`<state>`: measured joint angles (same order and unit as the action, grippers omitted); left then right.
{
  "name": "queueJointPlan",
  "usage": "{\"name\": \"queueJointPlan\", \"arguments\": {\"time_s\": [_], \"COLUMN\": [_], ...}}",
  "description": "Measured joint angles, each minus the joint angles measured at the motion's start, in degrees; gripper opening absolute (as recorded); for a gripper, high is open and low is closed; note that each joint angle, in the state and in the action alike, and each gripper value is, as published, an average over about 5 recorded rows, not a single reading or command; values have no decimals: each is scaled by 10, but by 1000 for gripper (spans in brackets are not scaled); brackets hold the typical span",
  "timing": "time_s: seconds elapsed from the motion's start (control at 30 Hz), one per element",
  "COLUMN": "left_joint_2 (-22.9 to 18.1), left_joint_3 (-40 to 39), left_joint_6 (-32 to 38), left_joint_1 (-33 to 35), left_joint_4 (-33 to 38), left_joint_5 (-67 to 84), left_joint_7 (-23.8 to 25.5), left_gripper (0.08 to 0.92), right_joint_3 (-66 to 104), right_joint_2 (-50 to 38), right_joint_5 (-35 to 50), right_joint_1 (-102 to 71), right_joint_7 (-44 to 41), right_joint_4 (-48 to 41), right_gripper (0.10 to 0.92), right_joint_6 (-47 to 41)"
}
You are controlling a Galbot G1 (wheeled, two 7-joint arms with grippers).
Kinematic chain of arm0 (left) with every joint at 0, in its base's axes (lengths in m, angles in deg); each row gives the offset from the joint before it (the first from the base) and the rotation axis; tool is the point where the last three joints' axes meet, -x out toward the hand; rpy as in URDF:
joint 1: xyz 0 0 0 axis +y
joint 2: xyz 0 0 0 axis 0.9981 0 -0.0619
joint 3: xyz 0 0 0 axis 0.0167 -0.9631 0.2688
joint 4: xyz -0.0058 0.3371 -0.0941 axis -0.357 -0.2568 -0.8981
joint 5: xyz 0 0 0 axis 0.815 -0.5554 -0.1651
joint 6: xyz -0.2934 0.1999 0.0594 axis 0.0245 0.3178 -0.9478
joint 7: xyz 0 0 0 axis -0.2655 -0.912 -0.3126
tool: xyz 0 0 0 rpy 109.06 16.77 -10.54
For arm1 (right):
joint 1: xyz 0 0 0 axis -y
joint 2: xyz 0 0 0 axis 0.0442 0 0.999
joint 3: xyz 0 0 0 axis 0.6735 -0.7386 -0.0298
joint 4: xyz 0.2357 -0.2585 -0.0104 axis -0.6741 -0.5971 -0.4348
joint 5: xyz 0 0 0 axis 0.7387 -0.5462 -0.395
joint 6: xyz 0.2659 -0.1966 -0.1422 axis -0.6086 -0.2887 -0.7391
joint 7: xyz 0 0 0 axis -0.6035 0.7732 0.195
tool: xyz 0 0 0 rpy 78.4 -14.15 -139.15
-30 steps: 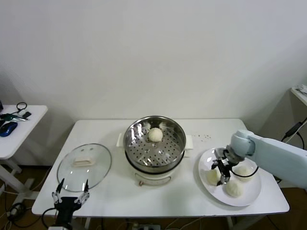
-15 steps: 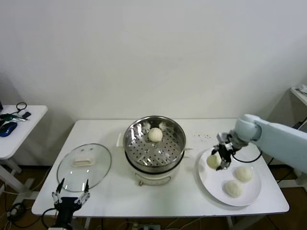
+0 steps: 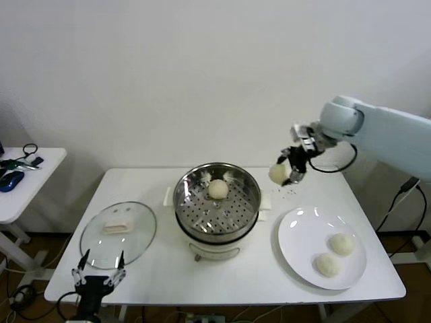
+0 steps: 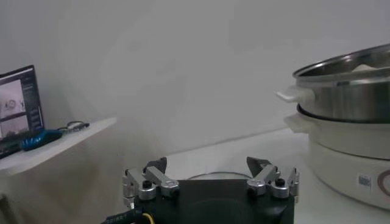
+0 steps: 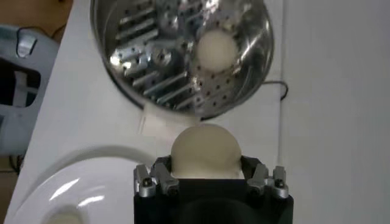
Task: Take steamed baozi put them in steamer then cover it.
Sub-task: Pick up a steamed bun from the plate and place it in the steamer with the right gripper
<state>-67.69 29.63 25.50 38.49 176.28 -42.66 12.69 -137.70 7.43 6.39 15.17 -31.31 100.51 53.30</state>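
Observation:
My right gripper [image 3: 288,171] hangs in the air to the right of the steamer [image 3: 217,202], shut on one off-white baozi [image 3: 279,173]. The right wrist view shows that baozi [image 5: 205,151] squeezed between the jaws, with the steel steamer [image 5: 170,67] beyond it. One baozi [image 3: 217,189] lies at the back of the perforated basket. Two more baozi [image 3: 341,243] [image 3: 328,265] rest on the white plate [image 3: 303,235] at the right. Low at the table's front left corner, my left gripper [image 3: 99,277] is parked and open.
The round glass lid [image 3: 118,234] lies flat on the table left of the steamer. A small side table [image 3: 20,182] with a blue mouse and cables stands at the far left. A few dark specks [image 3: 286,191] lie behind the plate.
My right gripper has lifted a baozi off the plate and carried it up and left toward the steamer. The plate now holds two. The left arm has not moved.

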Motion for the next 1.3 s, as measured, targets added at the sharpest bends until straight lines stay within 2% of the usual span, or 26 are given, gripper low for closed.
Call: {"name": "queueJointPlan", "arguments": {"time_s": [0.7, 1.3], "left_joint_2": [1, 1], "left_joint_3": [6, 8], "left_joint_6": [-11, -17], "left_joint_1": [-15, -29], "left_joint_4": [-9, -20], "left_joint_5": [1, -1], "left_joint_7": [1, 2], "left_gripper": [823, 823], "right_joint_3": [4, -21], "right_joint_2": [230, 280], "right_joint_5": [27, 33], "right_joint_1": [-76, -116], "right_joint_7": [60, 80], "right_joint_4": [-72, -89], "right_gripper": [715, 717], "right_joint_6": [-69, -91]}}
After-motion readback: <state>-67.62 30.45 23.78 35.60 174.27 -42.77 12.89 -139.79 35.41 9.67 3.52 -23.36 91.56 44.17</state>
